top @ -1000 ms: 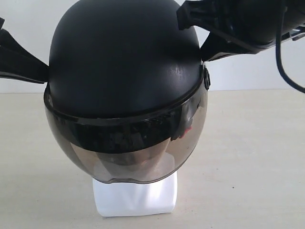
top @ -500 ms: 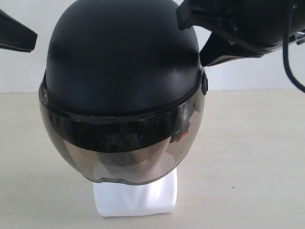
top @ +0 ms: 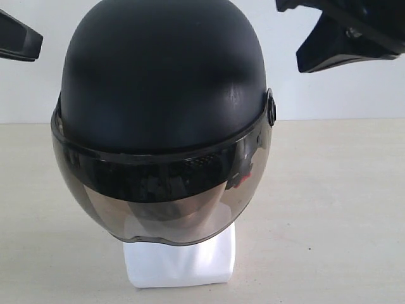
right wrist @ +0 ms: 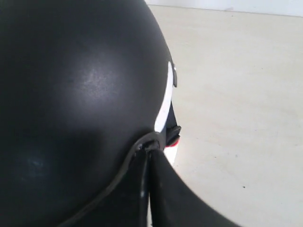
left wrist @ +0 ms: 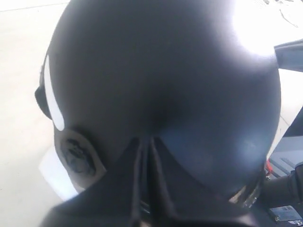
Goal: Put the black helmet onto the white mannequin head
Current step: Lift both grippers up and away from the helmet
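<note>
1. The left gripper (top: 22, 41) shows only as a dark tip at the upper left of the exterior view, with pale wall between it and the shell. In its wrist view the fingers lie drawn together with just a thin seam between them, gripping nothing. Judged from this, it should move outward toward the frame's left edge, never inward.
2. The black helmet (top: 164, 76) fills the centre of the frame, seated over the white mannequin head (top: 180, 263). Only the head's block base shows, below the smoky visor (top: 164, 209). The rim band sits slightly lower on the left side of the picture, so the seating looks good but a touch uneven.
3. Nothing holds the helmet now, so any brush against the shell could twist it or rock the base on the table (top: 342, 209). Neither arm should sweep across the crown.
4. A red buckle (top: 245, 172) glints behind the visor, right of centre. Whether the strap hangs free cannot be told.
5. The right gripper (top: 313, 57) is at the upper right, clear of the shell. Its wrist view also shows closed fingers, empty. It should move up and toward the right edge, leaving its fingers closed.
</note>
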Robot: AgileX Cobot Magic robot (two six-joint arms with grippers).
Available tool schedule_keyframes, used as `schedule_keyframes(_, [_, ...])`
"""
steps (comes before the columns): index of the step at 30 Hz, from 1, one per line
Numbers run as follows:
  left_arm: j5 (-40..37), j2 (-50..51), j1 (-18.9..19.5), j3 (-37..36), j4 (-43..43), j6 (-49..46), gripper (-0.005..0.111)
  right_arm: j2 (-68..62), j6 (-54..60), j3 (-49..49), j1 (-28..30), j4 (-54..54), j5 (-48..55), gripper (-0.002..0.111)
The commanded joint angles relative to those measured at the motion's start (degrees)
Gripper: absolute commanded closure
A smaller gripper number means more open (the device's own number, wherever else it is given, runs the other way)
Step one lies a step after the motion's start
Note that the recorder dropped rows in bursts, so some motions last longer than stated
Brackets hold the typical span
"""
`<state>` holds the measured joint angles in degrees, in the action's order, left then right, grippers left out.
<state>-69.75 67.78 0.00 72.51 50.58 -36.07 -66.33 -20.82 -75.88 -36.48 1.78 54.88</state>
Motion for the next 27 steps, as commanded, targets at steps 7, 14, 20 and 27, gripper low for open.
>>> schedule_keyframes(7, [-0.2, -8.5, 0.1, 0.2, -4.5, 2.9, 0.102, 4.7, -0.2, 1.2, -0.1, 3.3, 6.1, 0.108])
schedule_keyframes(14, [3.3, -17.4, -2.2, -1.5, -5.1, 3.7, 0.102, 11.3, -0.3, 9.0, -0.1, 3.3, 4.9, 0.108])
schedule_keyframes(20, [8.7, -23.7, -6.6, -7.3, -5.6, 3.4, 0.102, 19.8, 1.6, 16.2, -0.1, 3.5, 6.8, 0.108])
schedule_keyframes(27, [10.5, -28.8, -8.2, -15.7, -5.4, 3.4, 0.102, 27.5, 1.3, 17.3, -0.1, 0.8, 15.1, 0.108])
